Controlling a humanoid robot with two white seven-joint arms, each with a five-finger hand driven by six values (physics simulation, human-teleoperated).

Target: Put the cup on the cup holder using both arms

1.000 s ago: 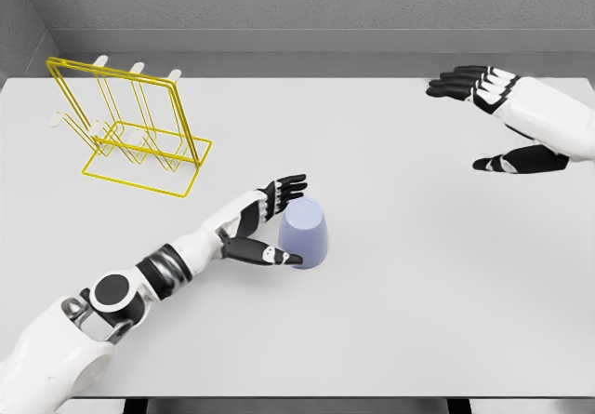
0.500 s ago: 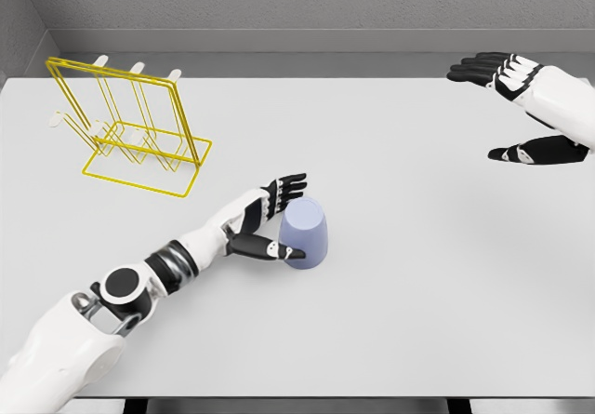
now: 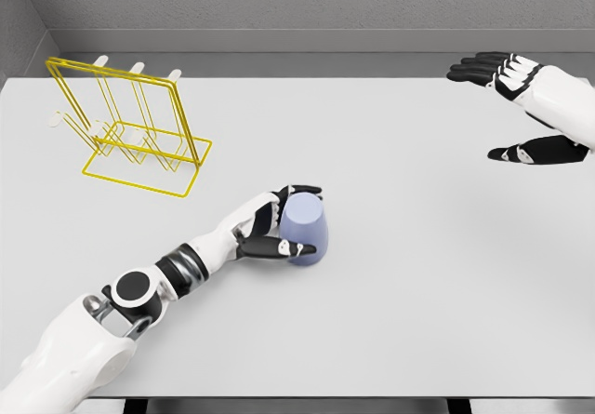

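A lavender cup (image 3: pixel 305 229) stands upside down on the white table (image 3: pixel 390 274), a little left of centre. My left hand (image 3: pixel 286 219) wraps around its left side: the fingers curl over the top edge and the thumb presses low on the front. The yellow wire cup holder (image 3: pixel 125 126) with cream pegs stands at the far left of the table, well apart from the cup. Far off at the right edge, my right hand (image 3: pixel 521 107) hovers above the table with its fingers spread, holding nothing.
A grey wall runs behind the table's far edge. The table's front edge lies close to my body at the bottom of the view.
My left hand has closed its fingers and thumb onto the cup and shifted slightly right. My right hand drew back toward the right edge, then stopped.
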